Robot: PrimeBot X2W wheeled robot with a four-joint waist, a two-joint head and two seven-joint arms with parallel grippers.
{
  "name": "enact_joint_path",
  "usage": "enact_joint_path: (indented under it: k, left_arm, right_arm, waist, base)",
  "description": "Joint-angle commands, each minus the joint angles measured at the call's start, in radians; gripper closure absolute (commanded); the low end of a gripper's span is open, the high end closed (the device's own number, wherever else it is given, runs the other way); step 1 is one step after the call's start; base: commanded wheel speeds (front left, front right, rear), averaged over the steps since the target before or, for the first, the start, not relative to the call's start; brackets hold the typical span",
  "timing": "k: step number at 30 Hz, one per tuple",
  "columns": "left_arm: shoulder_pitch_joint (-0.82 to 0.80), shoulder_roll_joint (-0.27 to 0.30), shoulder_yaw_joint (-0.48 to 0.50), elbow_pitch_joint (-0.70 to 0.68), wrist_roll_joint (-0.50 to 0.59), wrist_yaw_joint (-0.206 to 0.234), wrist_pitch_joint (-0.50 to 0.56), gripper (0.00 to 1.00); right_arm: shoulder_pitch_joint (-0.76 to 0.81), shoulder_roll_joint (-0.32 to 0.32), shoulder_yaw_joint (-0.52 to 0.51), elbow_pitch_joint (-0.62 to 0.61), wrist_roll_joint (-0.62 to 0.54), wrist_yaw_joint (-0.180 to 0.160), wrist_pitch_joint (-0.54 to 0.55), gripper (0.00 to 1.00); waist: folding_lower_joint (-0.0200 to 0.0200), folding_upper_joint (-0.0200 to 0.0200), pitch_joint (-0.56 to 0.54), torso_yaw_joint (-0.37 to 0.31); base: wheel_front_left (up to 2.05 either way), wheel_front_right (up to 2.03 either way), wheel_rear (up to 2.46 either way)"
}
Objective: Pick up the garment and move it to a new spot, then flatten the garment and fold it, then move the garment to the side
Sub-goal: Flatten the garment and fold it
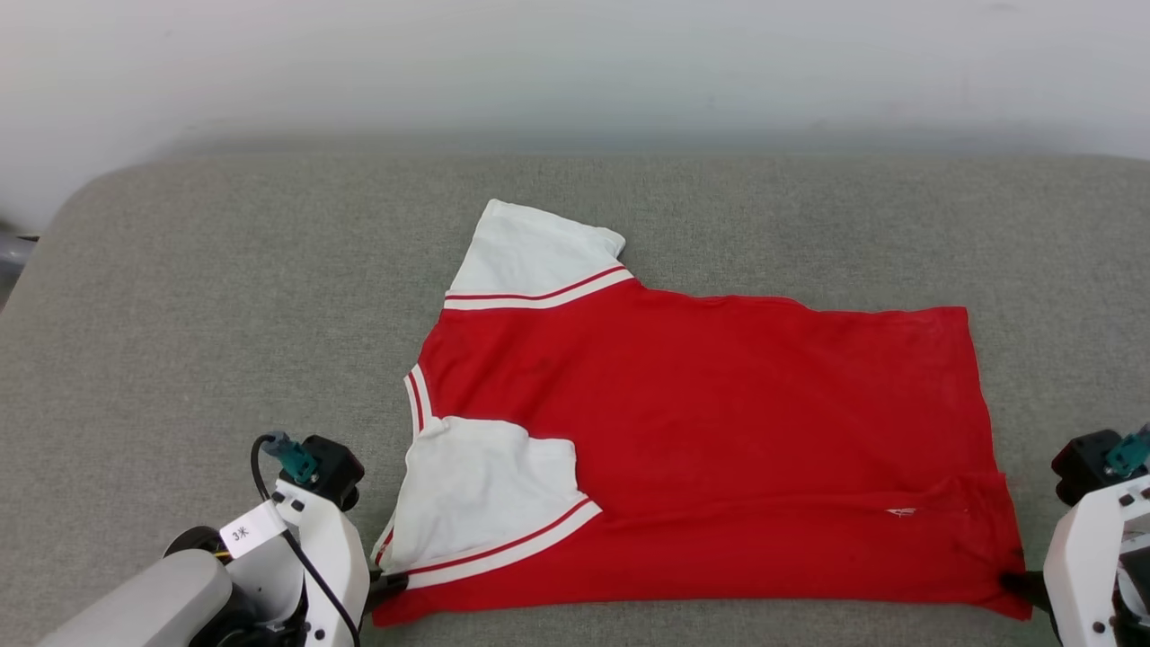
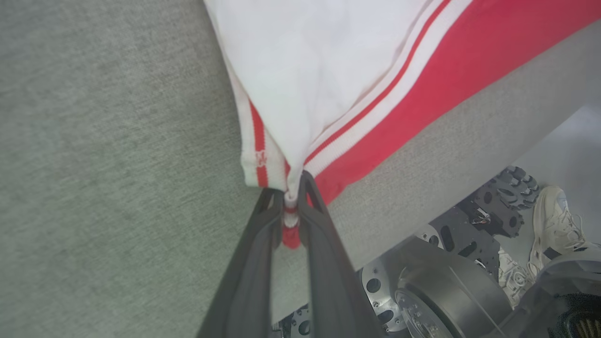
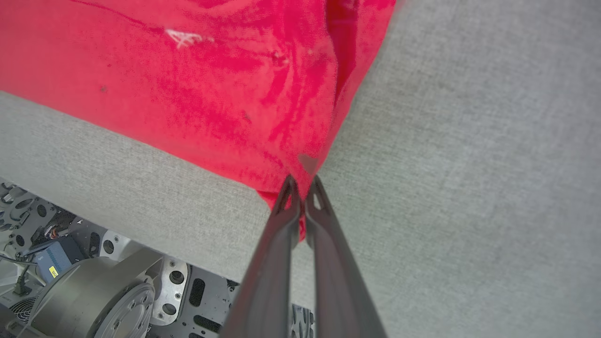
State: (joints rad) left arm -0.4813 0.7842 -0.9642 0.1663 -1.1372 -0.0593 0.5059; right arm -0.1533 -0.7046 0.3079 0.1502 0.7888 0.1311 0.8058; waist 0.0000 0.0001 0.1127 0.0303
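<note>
fabric fills most of the head view. the garment [image 1: 719,422], a red knit t-shirt with white short sleeves and ribbed red-and-white striped trim, lies spread on a grey, coarse-woven padded surface [image 1: 225,296] with rounded corners. its collar end points to the robot's left and its hem to the right. the far sleeve [image 1: 530,252] lies flat, roughly a trapezoid. the near sleeve [image 1: 485,490] is folded in over the red body. a long crease runs along the near edge, with a small white mark [image 1: 901,512] by it. the cloth looks soft and lightly wrinkled, with faint dark specks.

the left gripper [image 1: 388,584] sits at the shirt's near left corner. in the left wrist view its slim, dark, tapered fingers [image 2: 324,225] are pressed together on a bunched bit of white-and-red trim. the right gripper [image 1: 1017,580] is at the near right corner, and in the right wrist view its fingers [image 3: 281,220] are closed tight on a pinch of red hem.

the side of the shirt against the pad is hidden. both white forearms are cut off by the edges of the head view. a small tag [image 1: 241,532] on the left one carries print that is hard to read. past the pad's edge the wrist views catch the robot's base [image 2: 450,291], a dull grey metal drum and perforated plates, blurred. a pale laced shoe [image 2: 558,225] stands beside it, partly covered. a small blue box [image 3: 49,263] has a yellow label too small to read.
</note>
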Motion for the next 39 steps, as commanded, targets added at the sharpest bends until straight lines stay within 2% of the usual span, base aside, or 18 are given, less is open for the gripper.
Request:
enact_joint_path:
  k: [1,7,8,9,10,14,19,24,28,33,39]
  left_arm:
    - [0.015,-0.004,-0.006,0.02,-0.004,0.004,-0.002,1.0]
    - [0.006,-0.032,-0.011,0.081,0.01,-0.008,-0.023,1.0]
    - [-0.001,-0.036,-0.006,0.086,0.011,-0.009,-0.035,0.92]
    - [-0.012,-0.036,0.0,0.09,0.024,-0.01,-0.052,0.1]
    - [-0.021,-0.035,0.007,0.095,0.032,-0.007,-0.068,0.0]
    - [-0.04,-0.022,0.023,0.088,0.055,-0.011,-0.107,0.0]
    - [-0.093,-0.006,0.08,0.062,0.094,0.001,-0.211,0.0]
    - [-0.176,-0.026,0.124,0.073,0.157,0.019,-0.311,0.0]
    - [-0.267,-0.058,0.145,0.107,0.204,0.026,-0.354,0.0]
    - [-0.412,-0.102,0.154,0.172,0.235,0.01,-0.327,0.0]
    - [-0.625,-0.121,0.146,0.273,0.261,-0.03,-0.209,0.0]
  right_arm:
    - [0.014,0.015,0.006,0.019,-0.013,-0.001,0.003,1.0]
    - [0.005,0.06,0.021,0.078,-0.03,-0.001,-0.022,1.0]
    - [0.005,0.064,0.02,0.077,-0.031,-0.001,-0.033,0.54]
    - [0.003,0.064,0.015,0.073,-0.037,-0.001,-0.049,0.0]
    - [0.001,0.063,0.01,0.067,-0.04,-0.001,-0.066,0.0]
    - [0.004,0.061,-0.013,0.03,-0.051,-0.001,-0.134,0.0]
    - [-0.009,0.07,-0.054,-0.053,-0.082,-0.001,-0.291,0.0]
    - [-0.024,0.147,-0.148,-0.104,-0.147,-0.001,-0.477,0.0]
    - [-0.025,0.234,-0.242,-0.155,-0.247,-0.001,-0.613,0.0]
    - [-0.025,0.338,-0.297,-0.219,-0.346,-0.001,-0.681,0.0]
    - [-0.05,0.389,-0.283,-0.283,-0.395,-0.001,-0.685,0.0]
  waist:
    - [0.0,-0.0001,0.013,-0.001]
    - [0.0,-0.0001,0.029,0.002]
    - [0.0,-0.0001,0.027,0.004]
    - [0.0,-0.0001,0.025,0.004]
    - [0.0,-0.0001,0.021,0.006]
    - [0.0,-0.0001,-0.001,0.007]
    - [0.0,-0.0001,-0.019,0.002]
    - [0.0,-0.0001,-0.015,-0.011]
    - [0.0,-0.0001,0.021,-0.026]
    - [0.0,-0.0001,0.099,-0.063]
    - [0.0,-0.0001,0.232,-0.126]
  base:
    - [0.0,0.0,0.0]
    - [0.0,0.0,0.0]
    - [0.0,0.0,0.0]
    - [0.0,0.0,0.0]
    - [0.0,0.0,0.0]
    - [0.0,0.0,0.0]
    - [0.0,0.0,0.0]
    - [0.0,0.0,0.0]
    - [0.0,0.0,0.0]
    - [0.0,0.0,0.0]
    - [0.0,0.0,0.0]
